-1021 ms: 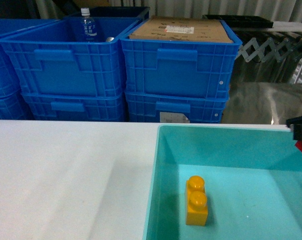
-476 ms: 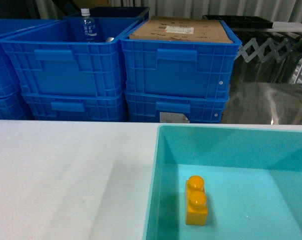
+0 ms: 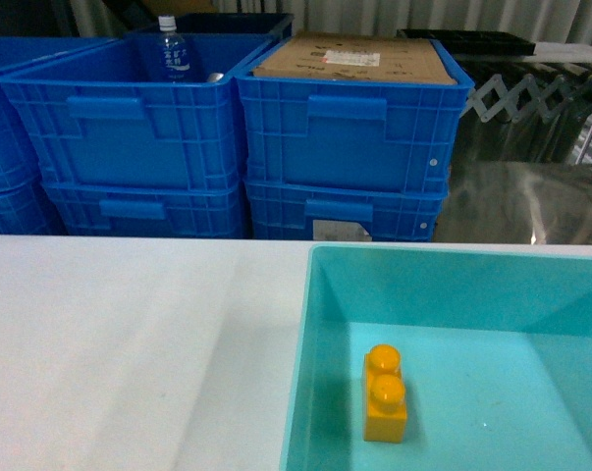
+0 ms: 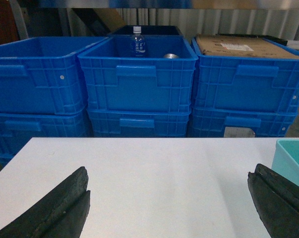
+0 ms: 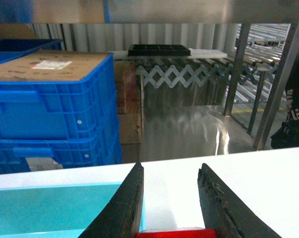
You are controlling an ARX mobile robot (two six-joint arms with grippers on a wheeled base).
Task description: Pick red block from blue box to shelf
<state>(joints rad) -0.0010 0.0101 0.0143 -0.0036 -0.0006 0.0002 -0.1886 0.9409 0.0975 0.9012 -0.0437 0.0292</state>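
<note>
In the right wrist view, the red block sits pinched between the two dark fingers, low at the frame's bottom edge; my right gripper is shut on it, above the white table just right of the blue box. The head view shows the blue box holding only a yellow-orange two-stud brick; neither gripper shows there. My left gripper hangs wide open over bare white table, the box's corner at its right. The silver shelf rises behind the table with square posts.
Stacked dark blue ribbed crates stand behind the table; one holds a water bottle, another a cardboard sheet. A folding roller conveyor runs at the back. The white table stretches left of the box.
Earlier the right gripper with a bit of red showed at the head view's right edge, by the box's far corner. It has since left that view. The yellow brick has not moved.
</note>
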